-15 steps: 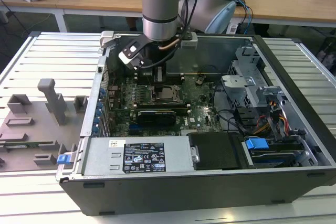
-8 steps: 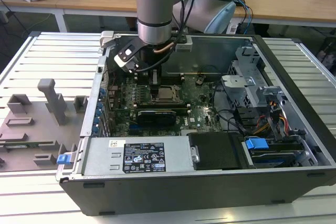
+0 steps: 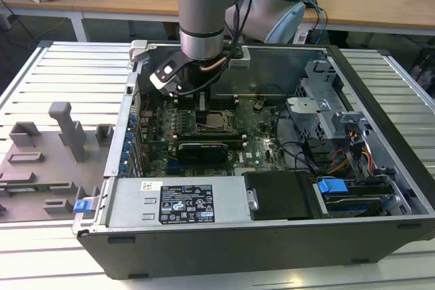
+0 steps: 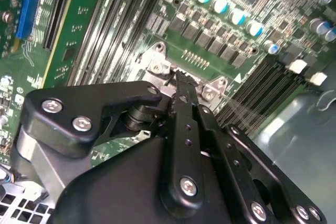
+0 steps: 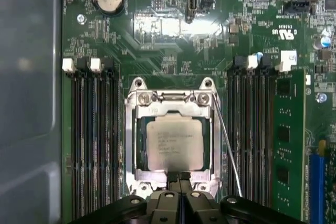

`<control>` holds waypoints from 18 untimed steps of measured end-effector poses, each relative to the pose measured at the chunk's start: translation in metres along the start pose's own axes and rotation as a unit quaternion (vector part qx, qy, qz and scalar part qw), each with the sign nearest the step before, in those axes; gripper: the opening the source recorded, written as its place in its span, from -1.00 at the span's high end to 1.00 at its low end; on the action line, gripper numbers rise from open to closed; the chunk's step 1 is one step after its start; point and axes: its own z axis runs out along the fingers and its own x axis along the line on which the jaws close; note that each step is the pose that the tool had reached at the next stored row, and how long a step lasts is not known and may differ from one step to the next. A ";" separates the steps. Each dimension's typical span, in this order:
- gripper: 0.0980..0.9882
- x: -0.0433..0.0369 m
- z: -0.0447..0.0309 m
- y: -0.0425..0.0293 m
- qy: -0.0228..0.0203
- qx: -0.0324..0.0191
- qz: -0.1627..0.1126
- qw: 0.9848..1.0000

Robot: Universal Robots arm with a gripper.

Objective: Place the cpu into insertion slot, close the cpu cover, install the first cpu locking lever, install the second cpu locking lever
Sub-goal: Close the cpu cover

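Black linkage arms of the gripper [image 5: 178, 178] crowd the near edge in both wrist views, and its two fingers meet tip to tip with only a thin seam between them: the claw is drawn narrow and holds nothing. The joined tips rest at the rim of the cpu cover [image 5: 131, 140], on the side of the socket nearest the wrist; whether they press on the metal or merely hang just above it, I cannot tell.

Seated in its slot, the cpu [image 5: 174, 142] shows its dull grey top through the square window of the cover, which lies flat over it. The socket sits near the middle of the motherboard [image 5: 168, 51], between two banks of memory slots [image 5: 94, 145]. One thin wire locking lever [image 5: 227, 145] slants away from a side of the frame and does not look latched.

From the exterior view, the arm [image 3: 200, 18] reaches straight down into the open computer case [image 3: 204, 236], the gripper [image 3: 202, 108] just beside the cpu [image 3: 219, 121], toward the case's rear wall.

By my reading, the placing is done and the cover is down or very nearly so; the work stands between closing the cover and the first lever. Whatever move follows calls for a fine, well-aimed contact on the thin wire, and steady downward force so the frame stays flat without shifting the chip.
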 end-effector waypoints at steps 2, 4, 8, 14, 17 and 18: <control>0.98 0.0000 0.0004 0.0073 0.001 0.000 0.000 1.000; 0.98 0.0000 0.0008 0.0201 0.002 0.000 0.000 1.000; 0.98 0.0000 0.0004 0.0402 0.003 0.001 0.000 1.000; 0.98 0.0000 -0.0169 0.0410 0.003 0.001 0.000 1.000; 0.98 0.0000 -0.0237 0.0412 0.003 0.001 0.000 1.000; 0.98 0.0000 -0.0263 0.0412 0.003 0.001 0.000 1.000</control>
